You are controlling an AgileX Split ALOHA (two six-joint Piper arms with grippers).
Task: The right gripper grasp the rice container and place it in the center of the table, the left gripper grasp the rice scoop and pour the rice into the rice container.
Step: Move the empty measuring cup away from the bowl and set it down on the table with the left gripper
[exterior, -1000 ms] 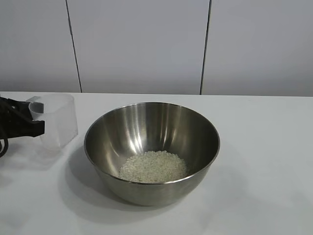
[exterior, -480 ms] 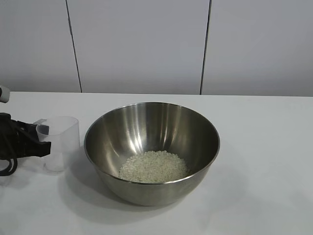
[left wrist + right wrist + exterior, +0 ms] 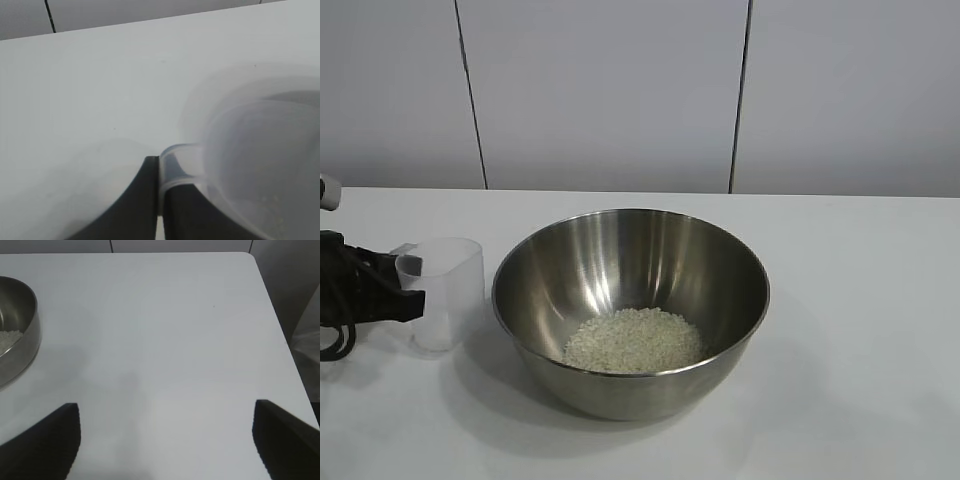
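The rice container (image 3: 631, 310) is sitting mid-table (image 3: 860, 330) with the rice (image 3: 634, 341) heaped inside, so placing and pouring look done. Just beside it, the left gripper (image 3: 408, 290) is pinching the tab handle of the rice scoop (image 3: 446, 293), which is standing upright and looks emptied; only letting go appears left. The right gripper (image 3: 167, 440) is hanging wide open, holding nothing, well apart.

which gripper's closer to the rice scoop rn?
Left. The left gripper is shut on the rice scoop by its tab handle, beside the rice container. The right gripper hangs open over bare table beyond the container's far side.
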